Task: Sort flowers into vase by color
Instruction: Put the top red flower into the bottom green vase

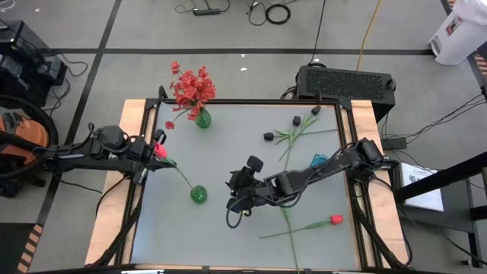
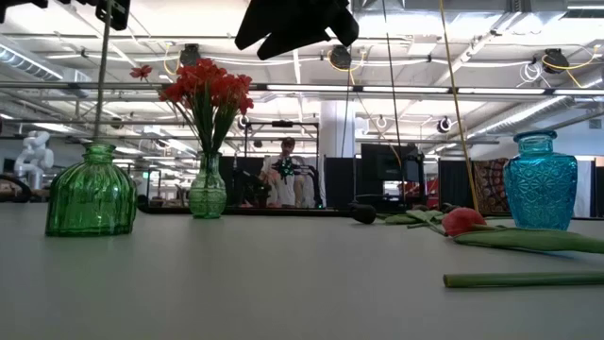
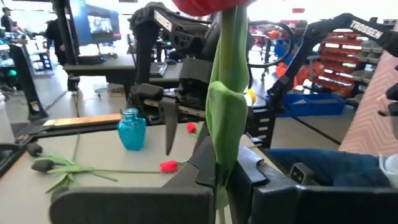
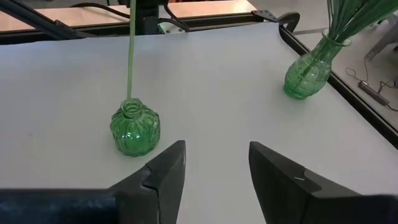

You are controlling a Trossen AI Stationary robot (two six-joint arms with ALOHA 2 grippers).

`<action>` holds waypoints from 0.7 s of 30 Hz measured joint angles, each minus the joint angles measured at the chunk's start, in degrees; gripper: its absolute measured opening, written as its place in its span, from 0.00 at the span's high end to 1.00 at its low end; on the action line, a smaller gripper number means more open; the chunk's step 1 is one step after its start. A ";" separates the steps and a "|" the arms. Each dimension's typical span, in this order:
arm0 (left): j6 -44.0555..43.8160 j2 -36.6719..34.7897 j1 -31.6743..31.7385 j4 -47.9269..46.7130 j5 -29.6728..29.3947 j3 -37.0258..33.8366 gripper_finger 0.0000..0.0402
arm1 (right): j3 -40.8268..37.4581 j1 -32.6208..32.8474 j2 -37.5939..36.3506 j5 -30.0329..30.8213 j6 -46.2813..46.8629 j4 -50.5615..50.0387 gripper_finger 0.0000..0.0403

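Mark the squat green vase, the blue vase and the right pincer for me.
Squat green vase (image 4: 135,129): right wrist view, on its ribbed glass belly.
Blue vase (image 2: 539,184): low view, on its patterned body.
Right pincer (image 4: 216,165): right wrist view, midway between its open fingertips.

Two dark jointed arms; left gripper (image 3: 225,177) and right gripper (image 4: 214,165) have flat black fingers; white TROSSEN lettering on right arm.

The left arm reaches in from the table's left edge; its left gripper (image 1: 157,150) is raised, fingers (image 3: 205,163) closed around a stem; the right arm stretches from the right side toward mid-table; its right gripper (image 1: 237,199) hovers with jaws parted, holding nothing.
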 joint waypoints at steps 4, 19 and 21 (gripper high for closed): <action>-0.07 0.00 0.00 -1.15 0.01 0.00 0.96 | 0.00 0.00 0.00 0.00 0.00 0.01 0.58; -0.06 1.77 0.00 -0.75 0.61 -0.96 0.96 | 0.00 0.00 0.00 -0.06 -0.02 0.05 0.58; -0.07 2.95 0.00 -1.10 1.42 -0.96 0.96 | 0.00 0.00 0.00 -0.10 -0.02 0.05 0.58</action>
